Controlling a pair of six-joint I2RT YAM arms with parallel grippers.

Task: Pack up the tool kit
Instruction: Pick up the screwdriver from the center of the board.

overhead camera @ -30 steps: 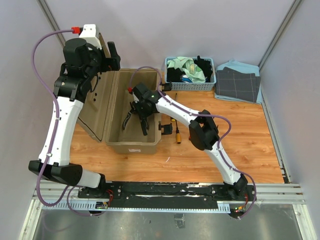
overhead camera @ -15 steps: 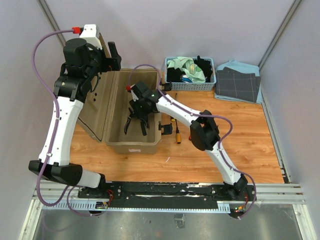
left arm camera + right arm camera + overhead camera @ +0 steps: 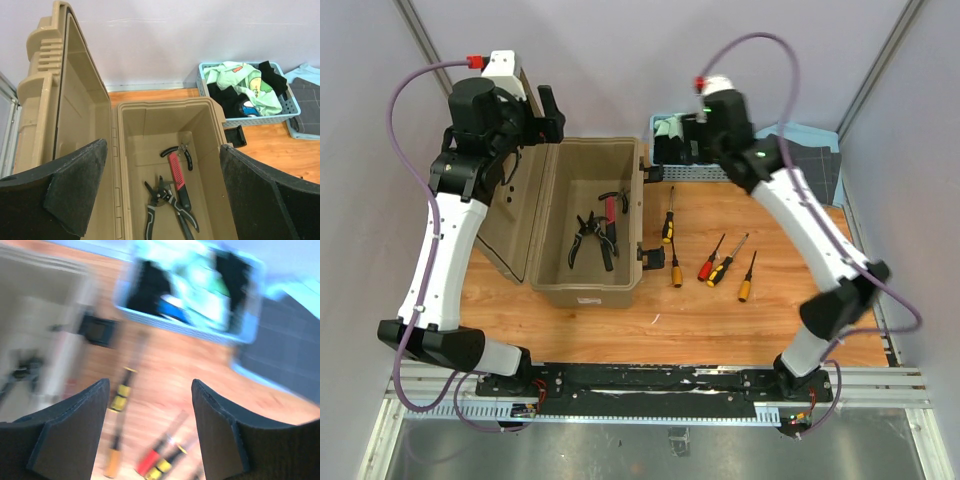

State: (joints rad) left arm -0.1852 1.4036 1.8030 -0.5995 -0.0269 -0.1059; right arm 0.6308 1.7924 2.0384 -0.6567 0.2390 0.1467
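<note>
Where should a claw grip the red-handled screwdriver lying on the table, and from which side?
Its handle, from straight above. The red-handled screwdriver lies flat and slanted on the table, and the handle is its thickest part. Set the jaws across the handle, minding the yellow-and-black screwdriver close beside it.

Left arm (image 3: 445,235): base at lower left of the top view. The white link rises steeply to a black joint cluster at upper left. Left gripper (image 3: 548,108) sits at upper left, pointing right. In the wrist view its fingers (image 3: 75,195) stand near the left and right edges, spread wide, nothing gripped.

Right arm (image 3: 810,230): base at lower right, elbow just above it near the right edge. The long link reaches up-left to upper centre. Right gripper (image 3: 688,135) points down-left. The wrist view shows its pads (image 3: 70,435) apart, gripping nothing.
</note>
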